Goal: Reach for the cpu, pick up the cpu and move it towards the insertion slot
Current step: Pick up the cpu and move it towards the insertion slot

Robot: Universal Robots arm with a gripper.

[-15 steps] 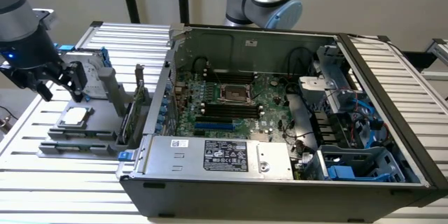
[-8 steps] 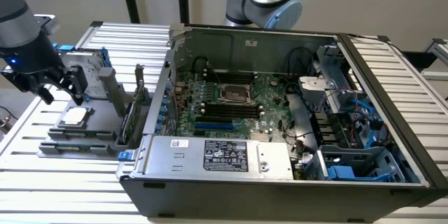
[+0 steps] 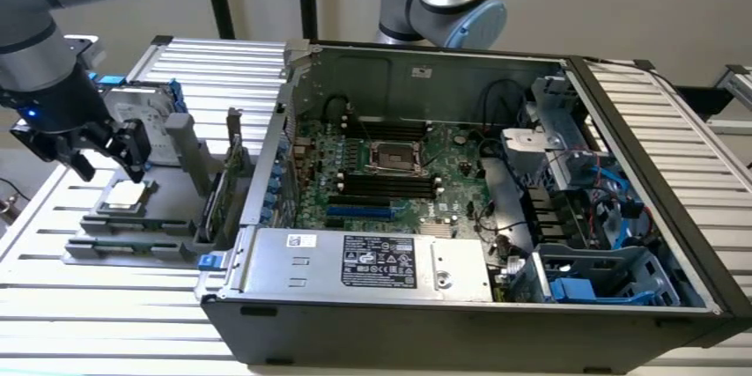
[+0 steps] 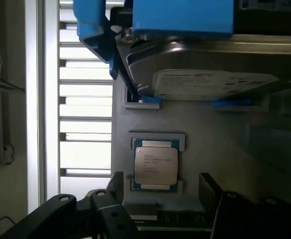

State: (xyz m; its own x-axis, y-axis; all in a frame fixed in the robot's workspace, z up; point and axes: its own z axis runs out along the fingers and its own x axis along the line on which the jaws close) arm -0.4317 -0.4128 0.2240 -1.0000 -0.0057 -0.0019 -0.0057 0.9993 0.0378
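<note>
Black gripper (image 4: 161,185) hovers with jaws apart over the small square silver-topped cpu (image 4: 156,165), seemingly untouched in its grey tray (image 4: 220,149); grasping and carrying to the silver-framed insertion slot (image 3: 396,158) remain undone.

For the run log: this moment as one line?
stage: reach | gripper: open, above cpu, holding nothing | cpu: lying in grey tray beside case
</note>
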